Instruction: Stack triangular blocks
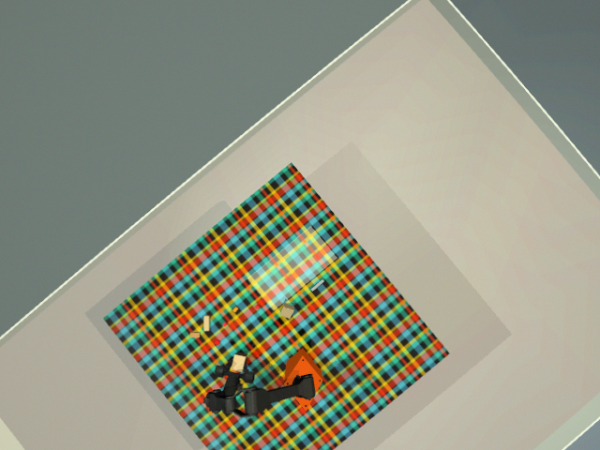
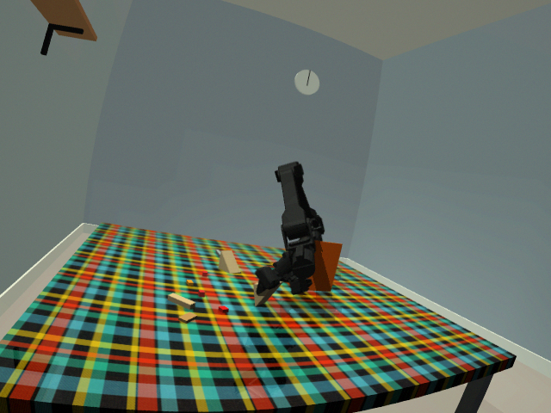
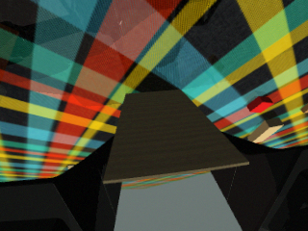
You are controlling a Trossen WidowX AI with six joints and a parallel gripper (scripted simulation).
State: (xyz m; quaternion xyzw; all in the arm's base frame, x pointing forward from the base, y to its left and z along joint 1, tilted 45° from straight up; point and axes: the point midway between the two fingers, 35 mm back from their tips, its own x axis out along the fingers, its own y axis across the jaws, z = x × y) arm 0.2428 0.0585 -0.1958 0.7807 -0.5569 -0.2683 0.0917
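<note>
My gripper (image 1: 235, 371) (image 2: 283, 285) is shut on one triangular block (image 1: 238, 362) (image 2: 263, 295) (image 3: 173, 135), with a finger on each side of it. The held block is tilted and appears to be above the table; its wide face fills the middle of the wrist view, in shadow. The other triangular block (image 1: 287, 310) (image 2: 229, 261) stands on the table, apart from the held one, farther back in the exterior view, with a slope showing. It is not seen in the wrist view. The fingers hide part of the held block in the exterior view.
A pale wooden bar (image 1: 206, 322) (image 2: 181, 300) and a small flat wooden piece (image 1: 194, 335) (image 2: 188, 317) lie on the checked table. Small red cubes (image 2: 223, 309) and an orange cube (image 1: 235, 309) (image 2: 189, 282) are nearby. A grey strip (image 1: 317, 285) lies past the standing block. An orange pedestal (image 2: 329, 267) is by the arm.
</note>
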